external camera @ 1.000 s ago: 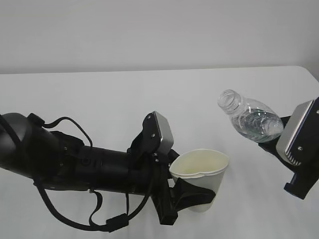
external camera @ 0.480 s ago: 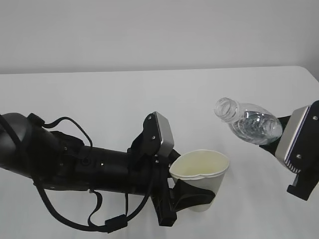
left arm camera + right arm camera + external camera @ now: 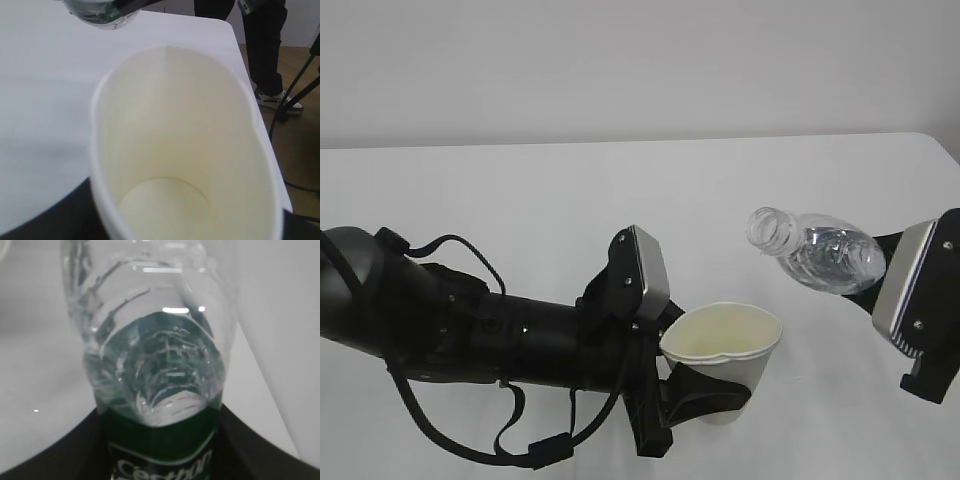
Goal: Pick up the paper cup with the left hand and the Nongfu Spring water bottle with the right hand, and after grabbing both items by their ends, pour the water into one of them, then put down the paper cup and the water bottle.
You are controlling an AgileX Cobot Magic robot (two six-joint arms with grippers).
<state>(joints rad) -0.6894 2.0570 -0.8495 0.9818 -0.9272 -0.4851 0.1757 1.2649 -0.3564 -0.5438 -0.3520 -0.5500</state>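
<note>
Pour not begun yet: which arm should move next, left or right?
Right, probably. Its gripper holds the tilted clear plastic bottle, whose mouth sits up and right of the white paper cup, which the left gripper holds upright, apparently empty.

A lab: bare white table (image 3: 570, 190), blank wall (image 3: 620, 60) (tripod legs (image 3: 295, 85) beside).

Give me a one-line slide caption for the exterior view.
Left gripper holds a white tapered paper cup while the right gripper tilts a capless clear plastic bottle toward it above the white table.
</note>
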